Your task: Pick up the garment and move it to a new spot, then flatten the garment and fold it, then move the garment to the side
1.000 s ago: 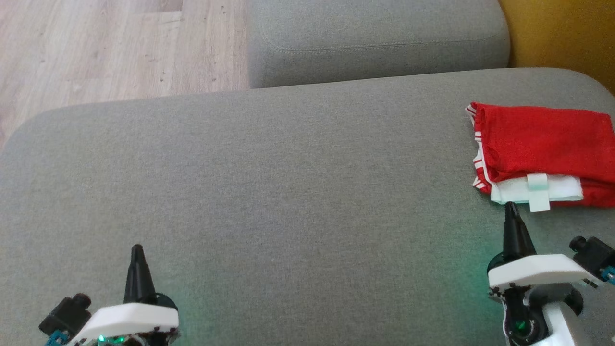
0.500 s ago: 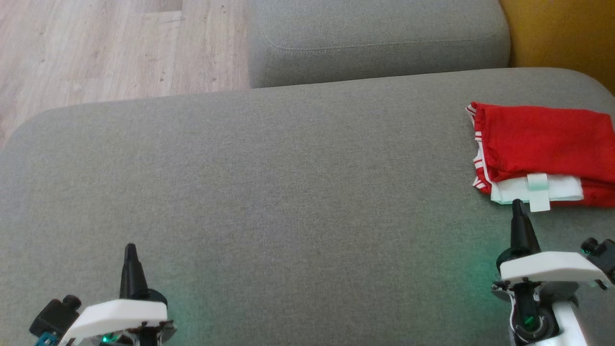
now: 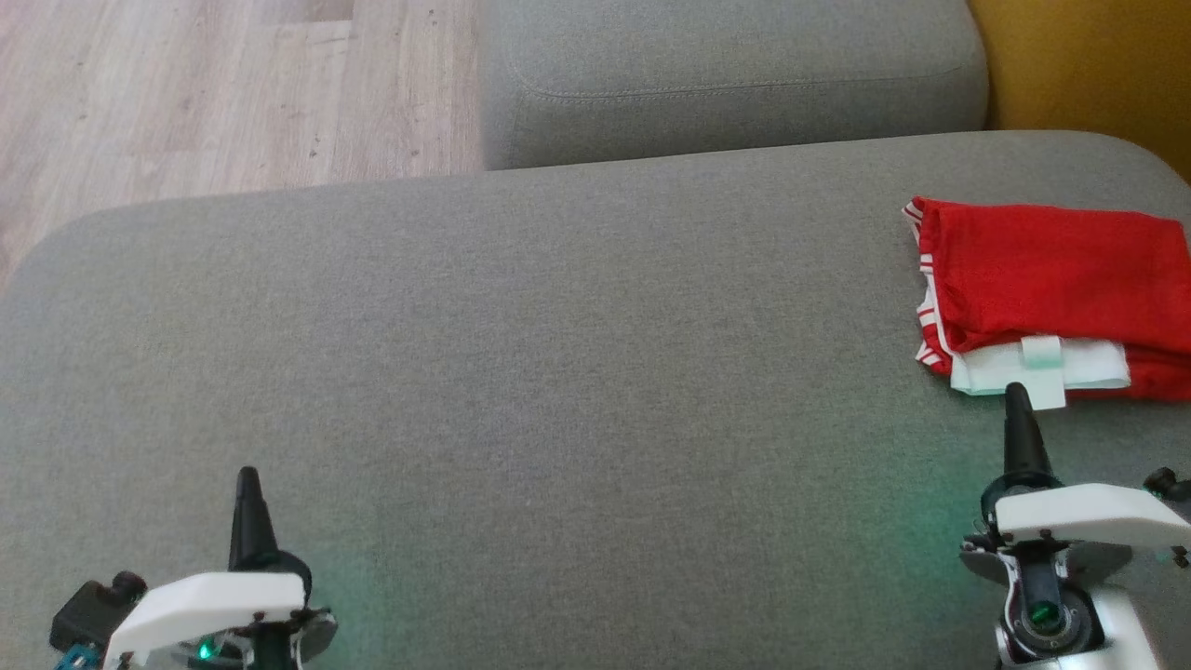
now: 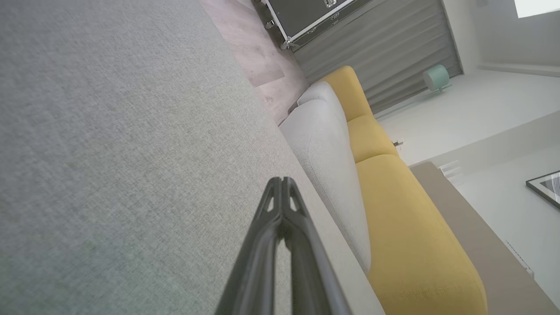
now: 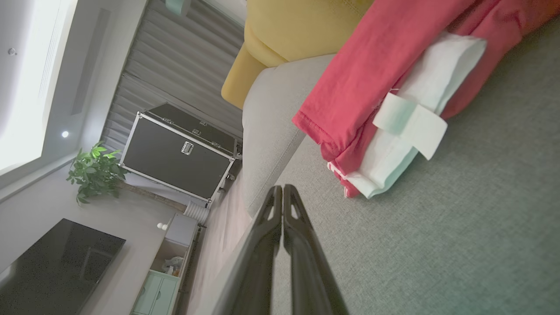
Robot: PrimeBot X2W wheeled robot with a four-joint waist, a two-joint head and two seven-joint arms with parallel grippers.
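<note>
The garment (image 3: 1056,284) is red with white trim, folded into a flat rectangle at the right side of the grey sofa seat (image 3: 558,372); a white label sticks out at its near edge. The right wrist view shows the garment (image 5: 372,83) in its upper right. My right gripper (image 3: 1015,395) is shut and empty, its tip just short of the white label. In its own view the right gripper (image 5: 283,189) has its fingers pressed together. My left gripper (image 3: 247,476) is shut at the lower left, far from the garment, and the left gripper (image 4: 280,181) hovers over bare fabric.
A grey back cushion (image 3: 735,79) lies beyond the seat, with a yellow cushion (image 3: 1089,65) at the far right. Wooden floor (image 3: 186,93) lies past the seat's left edge. A black case (image 5: 179,151) and a plant (image 5: 94,175) stand in the room.
Both arms have barely moved; the right gripper has shifted slightly right, its tip staying just below the garment's label. The garment has not moved.
</note>
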